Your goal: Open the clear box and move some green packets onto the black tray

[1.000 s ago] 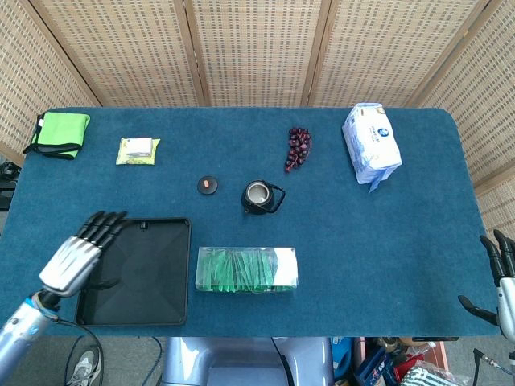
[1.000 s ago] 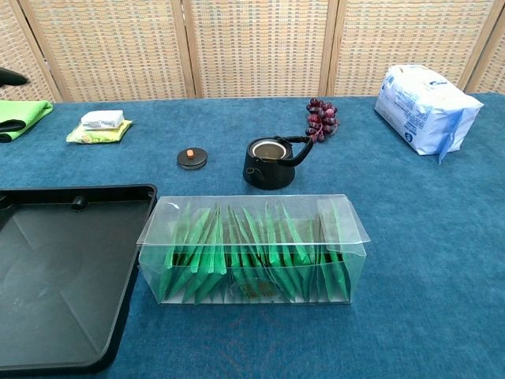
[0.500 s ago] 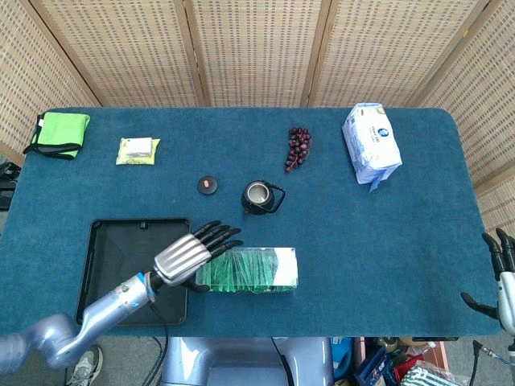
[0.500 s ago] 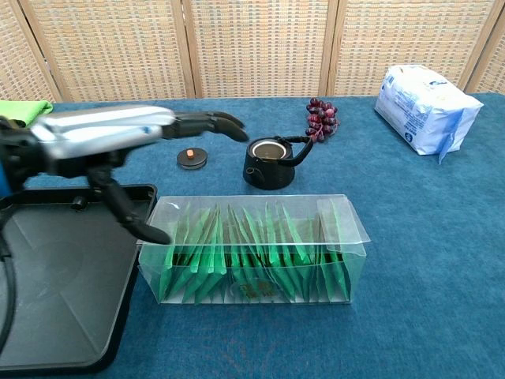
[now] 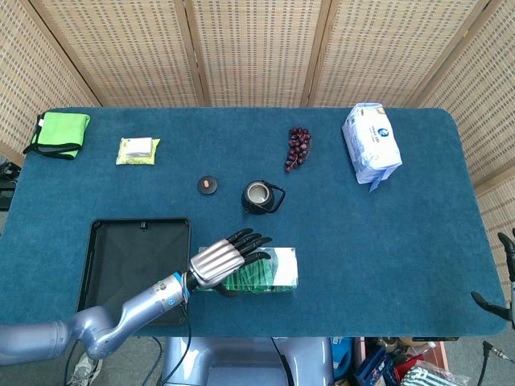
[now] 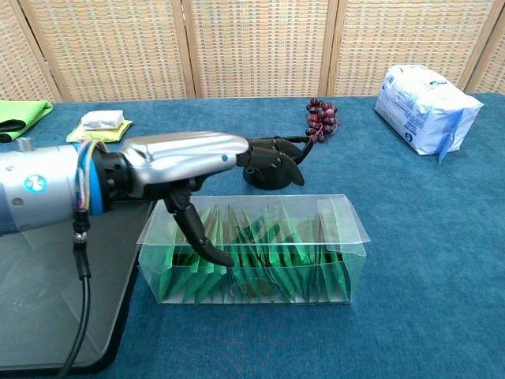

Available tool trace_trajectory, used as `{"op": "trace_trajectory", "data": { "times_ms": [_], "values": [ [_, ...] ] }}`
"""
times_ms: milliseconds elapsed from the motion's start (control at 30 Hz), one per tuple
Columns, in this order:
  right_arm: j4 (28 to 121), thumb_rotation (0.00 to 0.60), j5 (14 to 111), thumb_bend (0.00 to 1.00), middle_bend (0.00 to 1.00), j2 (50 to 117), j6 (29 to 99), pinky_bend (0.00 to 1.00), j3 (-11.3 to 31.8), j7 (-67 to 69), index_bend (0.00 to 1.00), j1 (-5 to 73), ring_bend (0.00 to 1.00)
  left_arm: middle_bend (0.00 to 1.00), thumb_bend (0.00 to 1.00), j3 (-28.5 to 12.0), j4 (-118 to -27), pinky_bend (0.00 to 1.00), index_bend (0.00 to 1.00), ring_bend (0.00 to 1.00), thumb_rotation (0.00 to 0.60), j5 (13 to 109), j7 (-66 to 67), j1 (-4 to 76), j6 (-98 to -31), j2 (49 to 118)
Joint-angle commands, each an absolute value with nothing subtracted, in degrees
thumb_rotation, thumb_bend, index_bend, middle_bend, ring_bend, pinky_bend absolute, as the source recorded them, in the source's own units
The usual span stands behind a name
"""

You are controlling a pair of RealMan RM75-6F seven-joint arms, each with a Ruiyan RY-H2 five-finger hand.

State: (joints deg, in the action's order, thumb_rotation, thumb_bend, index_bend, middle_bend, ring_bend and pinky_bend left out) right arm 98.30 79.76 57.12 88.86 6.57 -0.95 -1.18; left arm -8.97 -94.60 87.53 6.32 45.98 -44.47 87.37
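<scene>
Head view: left robot hand hovering over the clear box, lid not yet lifted

Starting at the left of the worktop (image 5: pixel 386 241), the black tray (image 5: pixel 133 269) is lying flat, just beside the clear box (image 6: pixel 331 237), with nothing on the part showing. The left robot hand (image 5: pixel 219 259) is reaching across the tray's near corner and spreading over the left half of the box; its fingers (image 6: pixel 272 154) are extended and apart, thumb (image 6: pixel 197 233) pointing down at the front wall, and it is gripping nothing. Whether the thumb is touching the plastic I cannot tell. The green packets (image 6: pixel 260 253) are standing upright inside, filling the box from end to end under a lid that seems closed.

To do this step well, I would judge the hand should be finding the lid's free edge rather than pressing the top, since thin clear plastic is likely flexing and the light box sliding.

Far right, the right robot hand (image 5: pixel 503 281) is showing only partly at the frame edge; its state I cannot tell
</scene>
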Motion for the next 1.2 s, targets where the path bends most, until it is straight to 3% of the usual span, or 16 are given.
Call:
{"op": "trace_trajectory", "data": {
  "times_ms": [33, 400, 1200],
  "values": [
    [98.19, 0.600, 79.70, 0.00, 0.00, 57.03, 88.88, 0.00, 6.62, -0.69, 0.00, -1.23, 0.00, 0.00, 0.13, -8.88, -93.73, 0.00, 0.20, 0.00, 0.600, 86.19, 7.49, 46.61, -44.42, 88.62],
    [97.66, 0.600, 79.35, 0.00, 0.00, 57.06, 88.04, 0.00, 6.66, -0.44, 0.00, -0.89, 0.00, 0.00, 0.34, -9.45, -93.21, 0.00, 0.27, 0.00, 0.600, 82.66, 12.07, 47.89, -45.88, 89.81],
    [96.98, 0.600, 78.63, 0.00, 0.00, 57.11, 86.82, 0.00, 6.72, 0.15, 0.00, -0.44, 0.00, 0.00, 0.34, -13.95, -95.79, 0.00, 0.29, 0.00, 0.600, 72.26, 11.29, 49.76, -47.35, 82.49]
  ]
}}
